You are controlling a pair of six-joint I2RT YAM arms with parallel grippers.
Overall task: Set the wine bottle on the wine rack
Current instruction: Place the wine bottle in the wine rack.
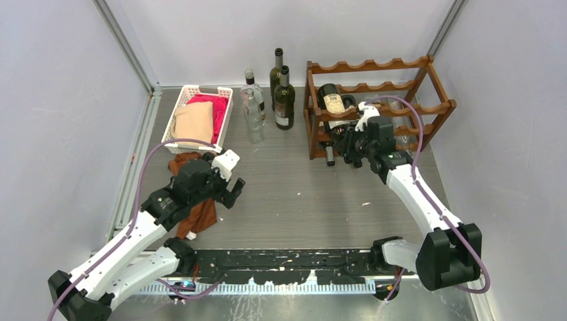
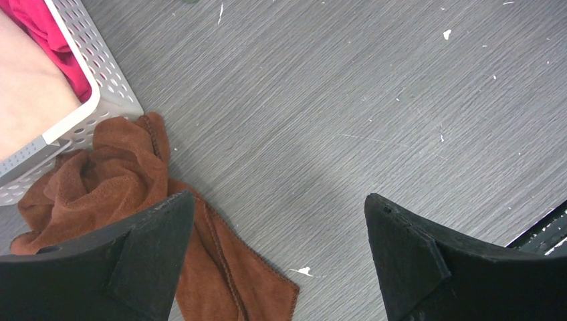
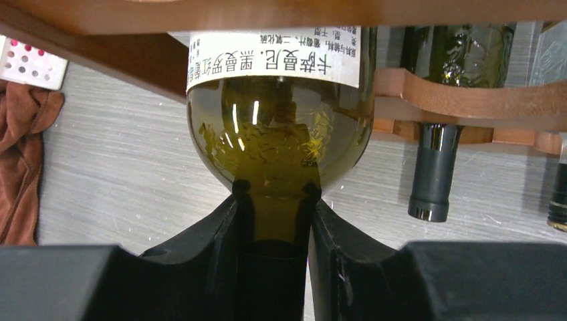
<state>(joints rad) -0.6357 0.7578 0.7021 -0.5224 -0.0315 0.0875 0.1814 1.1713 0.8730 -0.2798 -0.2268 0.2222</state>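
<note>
The wine rack (image 1: 374, 67) is reddish-brown wood with wavy rails and stands at the back right. A green wine bottle (image 1: 332, 101) with a white label lies in it, neck pointing out to the front. My right gripper (image 1: 353, 137) is shut on that neck. In the right wrist view the bottle (image 3: 277, 134) rises from between the fingers, its shoulder just under a front rail (image 3: 468, 100). My left gripper (image 1: 231, 190) hangs open over the table on the left, with nothing between its fingers (image 2: 160, 241).
Another dark bottle (image 3: 431, 167) lies in the rack beside the held one. Two clear bottles (image 1: 253, 107) and two dark bottles (image 1: 284, 100) stand left of the rack. A white basket (image 1: 224, 114) of cloths sits at the back left, a brown cloth (image 2: 120, 174) under my left gripper.
</note>
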